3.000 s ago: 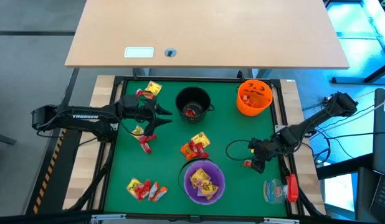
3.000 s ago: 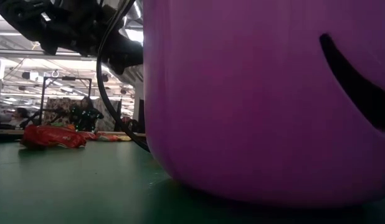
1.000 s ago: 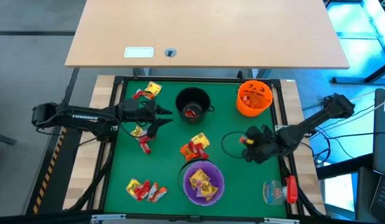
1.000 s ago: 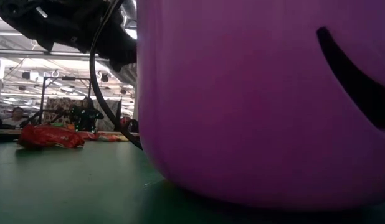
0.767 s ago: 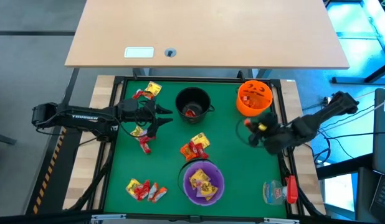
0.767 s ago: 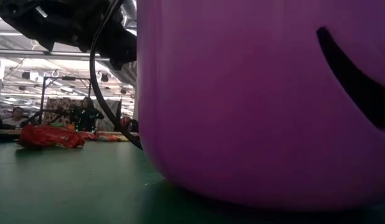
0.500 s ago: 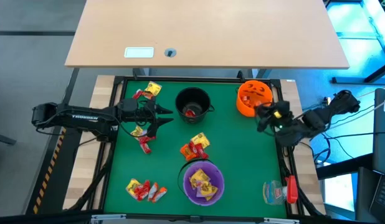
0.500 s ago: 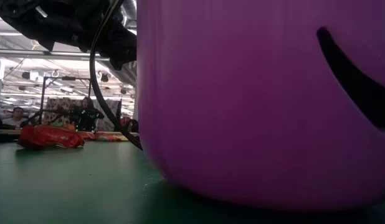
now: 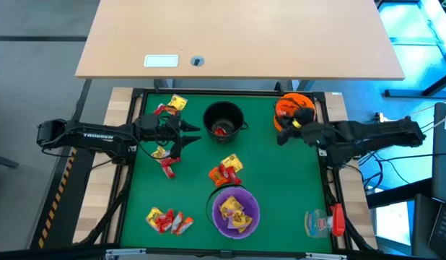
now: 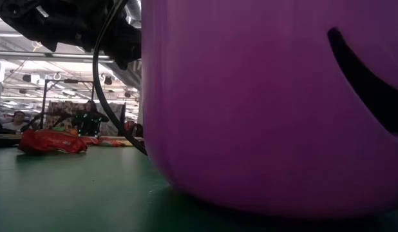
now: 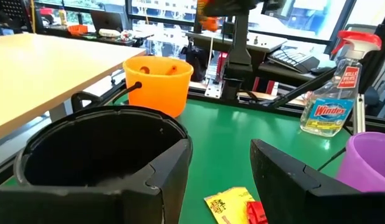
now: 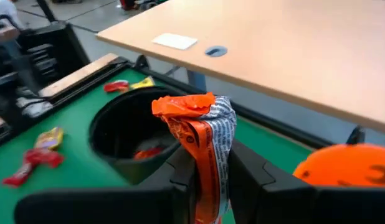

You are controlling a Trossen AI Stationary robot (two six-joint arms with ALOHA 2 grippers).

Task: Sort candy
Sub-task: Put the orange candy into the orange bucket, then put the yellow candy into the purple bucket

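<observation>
Candy lies in small heaps (image 9: 165, 163) on the green mat (image 9: 281, 180): at the far left (image 9: 171, 105), beside my left gripper, in the middle (image 9: 226, 171) and at the near left (image 9: 169, 219). A black bowl (image 9: 224, 119), an orange bowl (image 9: 299, 108) and a purple bowl (image 9: 236, 209) stand on the mat. My left gripper (image 9: 188, 137) hovers open, left of the black bowl (image 11: 99, 146), with nothing between its fingers. My right gripper (image 9: 282, 135) is raised by the orange bowl's near-left rim, shut on an orange-and-silver candy (image 12: 204, 134). My right gripper pinches the orange-and-silver candy at its middle (image 12: 208, 163) between its two fingers (image 12: 183, 167). The crumpled orange end (image 12: 183, 104) sticks out past the fingertips. The fingers reach in from the table's right, slanting slightly down. The candy is lifted clear of the mat.
A spray bottle (image 9: 322, 221) stands at the near right corner. A light wooden table (image 9: 237, 36) stands beyond the far edge. The purple bowl (image 10: 276, 103) fills most of the low view, with a red candy (image 10: 51, 142) on the mat beside it.
My right gripper has risen and swung from the mat's right side toward the far edge, up to the orange bowl, turning its wrist as it went. It has closed on the orange candy and carried it along.
</observation>
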